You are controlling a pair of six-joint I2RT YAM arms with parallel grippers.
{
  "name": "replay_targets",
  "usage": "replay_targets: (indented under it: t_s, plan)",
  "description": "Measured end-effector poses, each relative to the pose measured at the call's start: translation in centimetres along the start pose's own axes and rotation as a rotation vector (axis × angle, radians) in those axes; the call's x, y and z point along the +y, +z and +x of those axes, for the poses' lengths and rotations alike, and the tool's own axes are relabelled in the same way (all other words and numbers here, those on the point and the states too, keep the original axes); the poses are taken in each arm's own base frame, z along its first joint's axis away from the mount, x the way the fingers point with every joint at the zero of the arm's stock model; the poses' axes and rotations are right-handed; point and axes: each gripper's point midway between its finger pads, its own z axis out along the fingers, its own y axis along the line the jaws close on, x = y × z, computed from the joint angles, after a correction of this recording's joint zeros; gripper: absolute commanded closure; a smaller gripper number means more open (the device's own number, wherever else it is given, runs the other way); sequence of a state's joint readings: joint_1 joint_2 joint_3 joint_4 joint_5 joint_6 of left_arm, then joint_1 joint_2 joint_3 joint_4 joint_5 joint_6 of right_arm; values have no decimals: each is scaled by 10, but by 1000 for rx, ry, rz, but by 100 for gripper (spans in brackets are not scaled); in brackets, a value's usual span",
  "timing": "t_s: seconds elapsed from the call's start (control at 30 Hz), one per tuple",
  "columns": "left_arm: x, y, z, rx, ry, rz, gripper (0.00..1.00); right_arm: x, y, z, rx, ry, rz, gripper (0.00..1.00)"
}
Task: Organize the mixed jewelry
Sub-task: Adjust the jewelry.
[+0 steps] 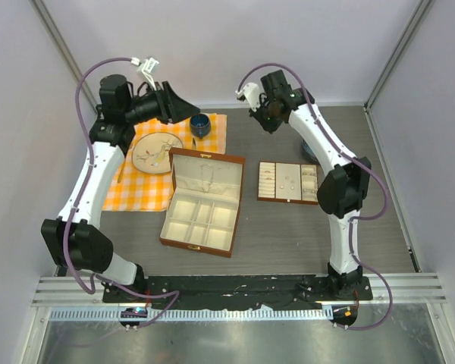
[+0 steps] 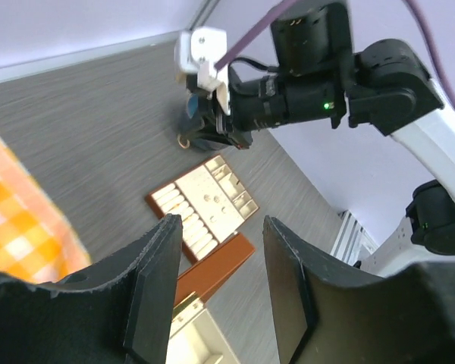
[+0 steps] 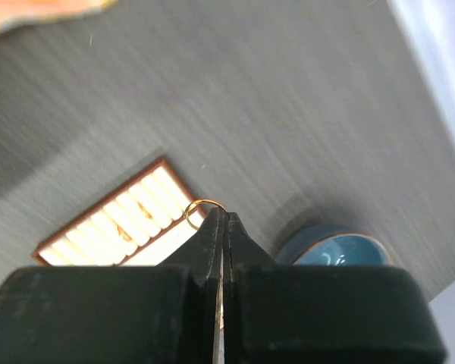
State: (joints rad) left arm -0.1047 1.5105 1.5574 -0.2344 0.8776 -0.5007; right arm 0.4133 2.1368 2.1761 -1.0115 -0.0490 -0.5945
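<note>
Right gripper (image 3: 222,221) is clamped tight on a tiny gold ring (image 3: 203,210), which pokes off the tips toward the upper left! The ring tray (image 3: 155,193) lies lower left of the fingers, padded rolls running diagonally, and the right arm is nearer. The left gripper (image 2: 216,292) hangs slack and holds nothing. The flat grey table (image 3: 288,114) gives room, with a blue dish (image 3: 337,252) at lower right

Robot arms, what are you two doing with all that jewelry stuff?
The right hand is shut on a tiny gold ring, holding it up in the air beyond the small brown tray. The left hand is open, holds nothing, and hangs above the orange checked cloth. The big brown box lies open on the table between the arms.
</note>
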Motion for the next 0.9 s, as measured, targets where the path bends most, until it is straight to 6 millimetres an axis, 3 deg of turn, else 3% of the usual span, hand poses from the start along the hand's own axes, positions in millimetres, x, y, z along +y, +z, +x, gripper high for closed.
replay_targets:
  t_s: [0.2, 0.3, 0.4, 0.5, 0.6, 0.9]
  plan:
    - [-34, 29, 10, -17, -22, 57, 52, -17, -61, -69, -238, 103, 133, 99]
    - [-40, 40, 13, -28, -46, 45, 54, 0, -87, -106, -353, 123, 146, 99]
    - [-37, 50, 17, -40, -53, 2, 55, 28, -100, -132, -421, 131, 118, 99]
    - [-33, 58, 22, -50, -54, -41, 57, 52, -105, -148, -458, 146, 80, 99]
    - [-26, 61, 27, -54, -56, -78, 58, 62, -106, -154, -477, 176, 48, 99]
    - [2, 61, 39, -60, -26, -176, 58, 49, -128, -163, -552, 273, 53, 99]
